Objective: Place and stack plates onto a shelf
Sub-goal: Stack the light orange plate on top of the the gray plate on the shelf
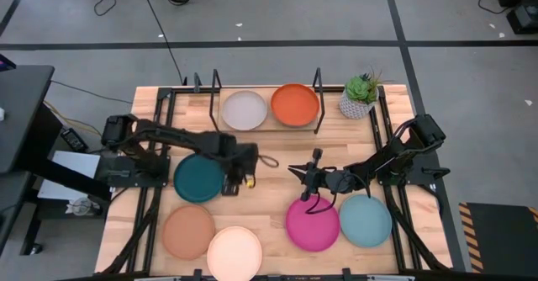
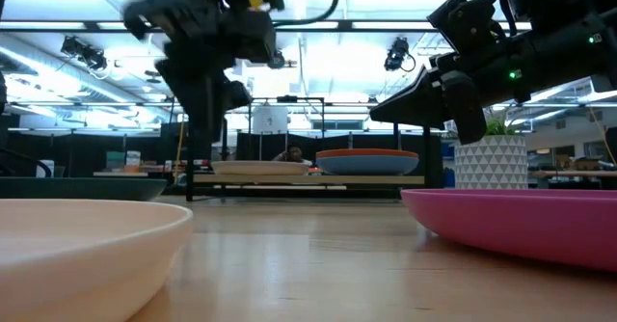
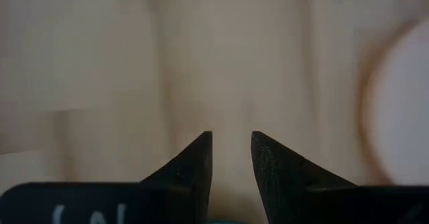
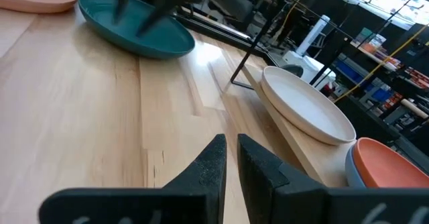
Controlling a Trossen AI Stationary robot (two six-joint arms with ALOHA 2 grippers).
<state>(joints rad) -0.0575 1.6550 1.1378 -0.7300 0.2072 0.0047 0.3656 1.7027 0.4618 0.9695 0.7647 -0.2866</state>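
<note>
On the shelf (image 1: 202, 113) at the far edge rest a grey plate (image 1: 245, 109) and an orange plate (image 1: 294, 104) stacked on a blue one (image 2: 366, 166). The dark teal plate (image 1: 195, 180), tan plate (image 1: 188, 231), cream plate (image 1: 234, 253), pink plate (image 1: 312, 224) and light teal plate (image 1: 366, 220) lie flat on the table. My left gripper (image 1: 230, 180) points down above the dark teal plate's right rim, raised clear of it, its fingers (image 3: 231, 137) a little apart. My right gripper (image 1: 294, 173) hangs shut above the table's middle, just beyond the pink plate, pointing left.
A potted plant in a white pot (image 1: 359, 98) stands at the shelf's right end. Black upright frames (image 1: 318, 83) rise at the shelf's ends. Bare wood lies between the two grippers in the table's middle (image 1: 269, 188).
</note>
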